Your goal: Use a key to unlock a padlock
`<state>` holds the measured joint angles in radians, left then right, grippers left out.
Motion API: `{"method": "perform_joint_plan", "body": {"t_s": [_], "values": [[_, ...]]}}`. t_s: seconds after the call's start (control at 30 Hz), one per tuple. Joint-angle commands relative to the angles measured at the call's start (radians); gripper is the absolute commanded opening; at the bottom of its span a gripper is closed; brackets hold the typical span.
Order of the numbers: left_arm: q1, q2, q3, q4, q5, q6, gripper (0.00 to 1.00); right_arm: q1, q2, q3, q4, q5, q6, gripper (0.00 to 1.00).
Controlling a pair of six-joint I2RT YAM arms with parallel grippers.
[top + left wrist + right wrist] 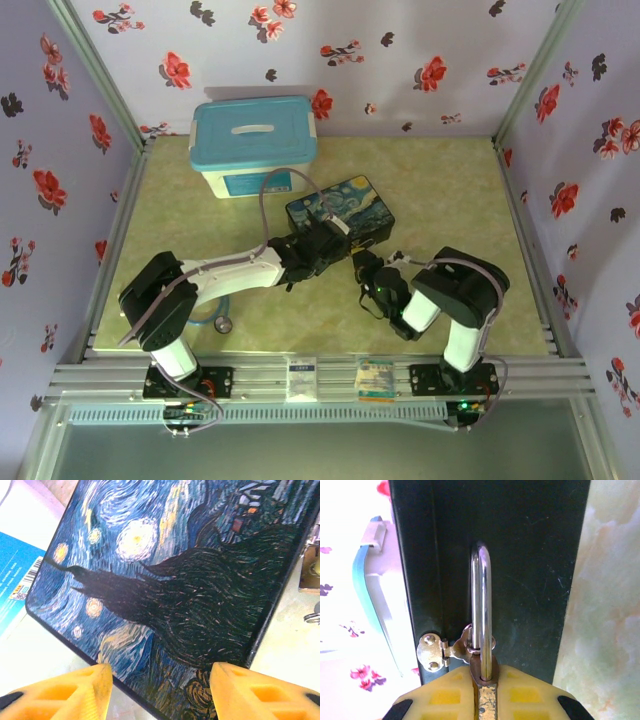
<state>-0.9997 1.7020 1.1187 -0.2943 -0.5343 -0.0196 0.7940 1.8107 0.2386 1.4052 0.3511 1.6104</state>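
Clenching right fingers [440, 698] on brass padlock [488, 700], shiny silver shackle [481, 605], left fingers [75, 690] released.

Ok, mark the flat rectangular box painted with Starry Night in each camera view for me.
Top external: the flat rectangular Starry Night painted box lies mid-table, right of the white plastic tub with teal lid.
Left wrist: its painted lid runs from top edge to bottom centre.
Right wrist: its dark side wall runs up the middle, behind the silver shackle of the brass padlock.
Shared landmark: that tub, left in both wrist views.
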Motion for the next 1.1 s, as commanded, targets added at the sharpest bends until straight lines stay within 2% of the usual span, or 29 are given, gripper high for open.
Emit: {"method": "perform_joint_plan", "body": {"t_s": [0.0, 0.07, 0.17, 0.23, 0.3, 0.37, 0.47, 0.57, 0.67, 0.73, 0.93, 1.03, 1.07], "values": [[0.011, 0.102, -0.094, -0.370, 0.012, 0.035, 0.56, -0.053, -0.014, -0.012, -0.017, 0.244, 0.026, 0.00], [0.010, 0.104, -0.095, -0.373, 0.013, 0.033, 0.56, -0.052, -0.054, -0.021, -0.017, 0.242, -0.031, 0.00], [0.010, 0.108, -0.099, -0.373, 0.014, 0.032, 0.56, -0.056, -0.075, -0.058, -0.018, 0.316, -0.031, 0.00], [0.010, 0.110, -0.099, -0.373, 0.013, 0.033, 0.55, -0.058, -0.086, -0.068, -0.024, 0.357, -0.123, 0.00], [0.013, 0.108, -0.100, -0.370, 0.014, 0.036, 0.55, -0.045, -0.078, -0.065, -0.069, 0.385, -0.140, 0.00], [0.015, 0.112, -0.099, -0.366, 0.014, 0.041, 0.55, -0.032, -0.046, -0.042, -0.018, 0.352, -0.274, 0.00], [0.016, 0.128, -0.081, -0.369, 0.017, 0.045, 0.55, -0.040, -0.004, 0.002, -0.043, 0.220, -0.403, 0.00], [0.016, 0.148, -0.065, -0.369, 0.018, 0.056, 0.54, -0.036, 0.068, -0.029, -0.018, 0.208, -0.316, 0.00], [0.019, 0.159, -0.048, -0.381, 0.018, 0.060, 0.54, 0.018, 0.106, -0.084, -0.018, 0.413, -0.189, 0.00], [0.020, 0.157, -0.041, -0.380, 0.021, 0.064, 0.54, 0.008, 0.140, -0.089, -0.016, 0.443, -0.098, 0.00], [0.019, 0.158, -0.024, -0.396, 0.029, 0.054, 0.54, -0.009, 0.053, -0.053, -0.019, 0.339, -0.216, 0.00], [0.021, 0.123, -0.009, -0.400, 0.058, 0.029, 0.54, -0.029, 0.030, -0.048, -0.024, 0.211, -0.258, 0.00], [0.023, 0.096, -0.004, -0.398, 0.076, 0.022, 0.55, -0.029, 0.036, -0.052, -0.041, 0.186, -0.229, 0.00]]}}
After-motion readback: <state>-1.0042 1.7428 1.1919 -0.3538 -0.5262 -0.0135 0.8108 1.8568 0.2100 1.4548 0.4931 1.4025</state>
